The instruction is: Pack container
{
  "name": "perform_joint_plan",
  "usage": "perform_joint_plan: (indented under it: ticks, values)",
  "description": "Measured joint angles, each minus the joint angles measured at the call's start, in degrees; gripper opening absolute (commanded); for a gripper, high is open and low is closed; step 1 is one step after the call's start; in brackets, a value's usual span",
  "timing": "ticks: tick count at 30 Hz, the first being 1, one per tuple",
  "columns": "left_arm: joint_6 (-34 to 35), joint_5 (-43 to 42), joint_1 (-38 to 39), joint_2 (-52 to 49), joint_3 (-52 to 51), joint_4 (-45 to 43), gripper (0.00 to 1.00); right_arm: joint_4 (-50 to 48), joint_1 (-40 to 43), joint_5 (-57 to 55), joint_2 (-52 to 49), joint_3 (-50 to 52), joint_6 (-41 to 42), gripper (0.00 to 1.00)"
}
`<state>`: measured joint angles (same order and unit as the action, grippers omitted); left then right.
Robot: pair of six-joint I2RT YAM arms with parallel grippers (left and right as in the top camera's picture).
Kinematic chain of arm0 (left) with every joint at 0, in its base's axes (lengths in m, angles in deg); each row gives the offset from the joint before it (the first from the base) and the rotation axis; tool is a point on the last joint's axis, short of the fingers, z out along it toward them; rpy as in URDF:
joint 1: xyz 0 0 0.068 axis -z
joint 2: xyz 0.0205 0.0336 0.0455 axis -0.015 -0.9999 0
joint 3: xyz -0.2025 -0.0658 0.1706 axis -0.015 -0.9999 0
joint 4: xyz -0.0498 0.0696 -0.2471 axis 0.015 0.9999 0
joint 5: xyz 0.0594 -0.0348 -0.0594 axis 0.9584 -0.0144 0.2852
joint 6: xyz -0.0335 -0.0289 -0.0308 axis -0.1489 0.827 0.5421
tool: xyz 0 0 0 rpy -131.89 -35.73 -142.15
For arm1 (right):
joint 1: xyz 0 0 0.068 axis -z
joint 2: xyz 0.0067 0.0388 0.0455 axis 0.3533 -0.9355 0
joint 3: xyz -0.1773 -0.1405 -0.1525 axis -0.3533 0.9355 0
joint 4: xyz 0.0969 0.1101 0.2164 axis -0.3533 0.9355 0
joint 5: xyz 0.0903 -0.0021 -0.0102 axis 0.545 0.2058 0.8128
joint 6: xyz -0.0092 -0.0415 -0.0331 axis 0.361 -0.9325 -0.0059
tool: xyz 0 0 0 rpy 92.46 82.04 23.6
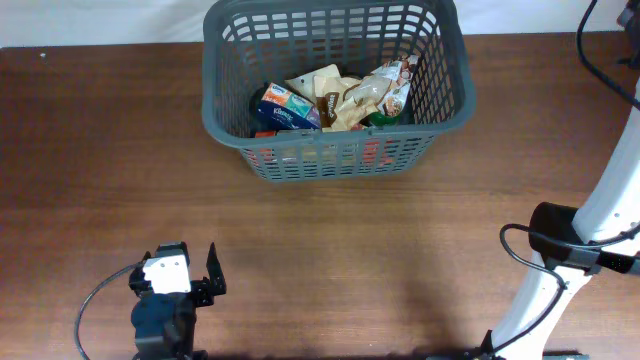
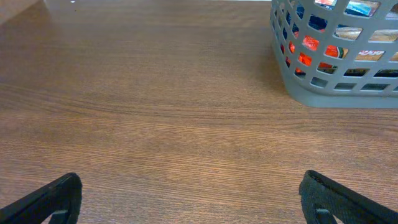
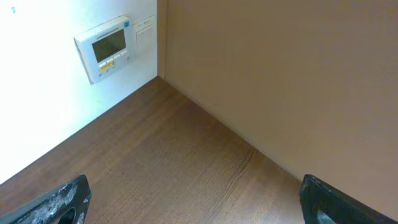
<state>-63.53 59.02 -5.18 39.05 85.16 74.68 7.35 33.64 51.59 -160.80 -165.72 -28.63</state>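
The container [image 1: 340, 158] sits on the table [image 1: 100, 150], holding food packs [image 1: 335, 98]. The left gripper [image 2: 189, 186] and right gripper [image 3: 193, 190] wait well away from it, both wide open and empty, since packing looks done.

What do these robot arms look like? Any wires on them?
The left arm is black with a white block and a looping black cable. The right arm is a white tube with a black joint and cable. Both have black fingers.

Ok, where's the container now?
Overhead, the container sits at the far side of the table, near centre, groceries inside. The left wrist view shows it upper right, beyond the left fingers.
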Motion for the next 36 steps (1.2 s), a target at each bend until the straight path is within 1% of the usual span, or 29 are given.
perform_joint_plan:
  ticks: [14, 18, 22, 25, 27, 31, 36]
  values:
    - [0.0, 0.0, 0.0, 0.0, 0.0, 0.0, 0.99, 0.0, 0.0, 0.0, 0.1, 0.0, 0.0, 0.99]
    - [0.0, 0.0, 0.0, 0.0, 0.0, 0.0, 0.99, 0.0, -0.2, 0.0, 1.9, 0.2, 0.0, 0.99]
    - [0.0, 0.0, 0.0, 0.0, 0.0, 0.0, 0.99, 0.0, -1.6, 0.0, 7.2, 0.2, 0.0, 0.99]
    - [0.0, 0.0, 0.0, 0.0, 0.0, 0.0, 0.99, 0.0, -3.9, 0.0, 13.1, 0.2, 0.0, 0.99]
    - [0.0, 0.0, 0.0, 0.0, 0.0, 0.0, 0.99, 0.0, -6.4, 0.0, 18.0, 0.0, 0.0, 0.99]
    - [0.0, 0.0, 0.0, 0.0, 0.0, 0.0, 0.99, 0.0, -10.8, 0.0, 23.8, -0.3, 0.0, 0.99]
    - [0.0, 0.0, 0.0, 0.0, 0.0, 0.0, 0.99, 0.0, -16.8, 0.0, 28.6, -0.3, 0.1, 0.99]
